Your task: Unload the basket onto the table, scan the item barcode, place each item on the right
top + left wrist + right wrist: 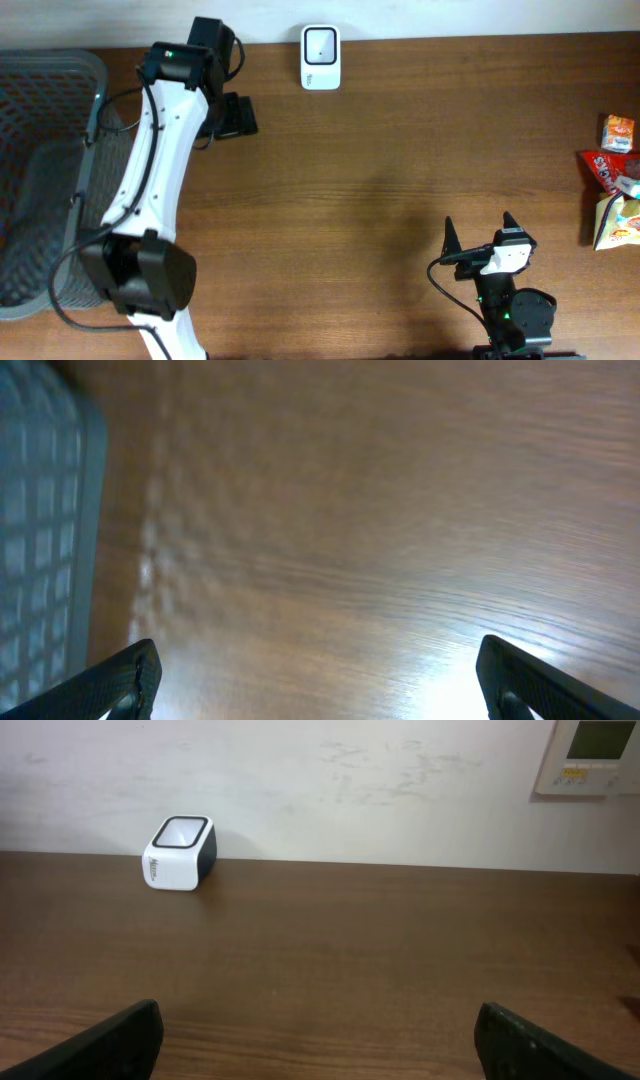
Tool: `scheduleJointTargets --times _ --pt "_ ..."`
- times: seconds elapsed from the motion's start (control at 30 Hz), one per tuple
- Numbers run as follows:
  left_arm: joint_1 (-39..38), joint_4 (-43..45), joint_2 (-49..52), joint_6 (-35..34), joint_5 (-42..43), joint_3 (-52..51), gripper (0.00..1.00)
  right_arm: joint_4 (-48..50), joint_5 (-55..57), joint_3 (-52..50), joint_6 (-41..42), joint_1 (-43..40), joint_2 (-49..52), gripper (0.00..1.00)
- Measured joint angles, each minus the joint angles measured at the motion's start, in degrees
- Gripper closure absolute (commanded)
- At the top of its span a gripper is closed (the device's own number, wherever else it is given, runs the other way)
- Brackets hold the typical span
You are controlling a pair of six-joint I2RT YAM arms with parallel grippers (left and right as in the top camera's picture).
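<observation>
**Left gripper** (232,115): upper left of the overhead frame, above bare table (380,150), with the grey basket (40,170) further left. Jaws spread fully apart, nothing between them.

**Right gripper** (482,235): lower right of the frame. Jaws equally wide and empty (its wrist view shows only tabletop between the fingers).

**Barcode scanner** (320,57): top centre of the overhead frame, at the table's far edge. White body, dark window, well apart from both grippers.

**Items:** snack packets (612,190) clustered at the right edge, mid-height, with a small orange carton (617,131) just above them. Neither gripper is touching them.
</observation>
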Motion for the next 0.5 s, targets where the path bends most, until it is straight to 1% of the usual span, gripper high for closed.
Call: scheduleJointTargets --times 0.1,0.17,0.2,0.23,0.27,0.3,0.33,0.37,0.43,0.5 --pt "-1.03 2.43 -4.15 2.95 0.2 -0.83 0.01 0.0 0.0 0.0 0.02 0.0 0.0 0.02" --pt "-0.98 5.55 -7.76 3.48 0.22 -5.07 0.01 0.0 0.02 0.0 0.04 0.0 0.0 0.02" --pt "-0.96 9.05 -10.6 3.72 0.26 -9.77 0.01 0.02 0.0 0.0 0.02 0.0 0.0 0.01" --pt "-0.98 9.75 -11.98 3.89 0.46 -12.04 0.01 0.0 0.02 0.0 0.02 0.0 0.0 0.01" --pt "-0.98 15.67 -16.48 4.13 0.72 -20.92 0.01 0.0 0.02 0.0 0.02 0.0 0.0 0.01" --pt "-0.98 16.61 -17.66 4.15 0.92 -23.39 0.01 0.0 0.02 0.0 0.02 0.0 0.0 0.01" --pt "-0.98 20.98 -19.63 4.22 1.09 -27.65 0.01 0.04 0.02 0.02 0.04 0.0 -0.02 0.01" --pt "-0.98 28.7 -23.17 4.55 1.36 -35.17 0.01 0.0 0.02 0.0 0.07 0.0 -0.04 0.01" --pt "-0.96 34.67 -29.38 5.7 2.95 -46.1 0.01 -0.02 0.02 0.0 0.09 0.0 -0.04 0.02" --pt "-0.98 42.45 -35.89 7.58 5.03 -54.66 0.01 0.0 0.0 0.0 0.15 0.0 -0.04 0.01"
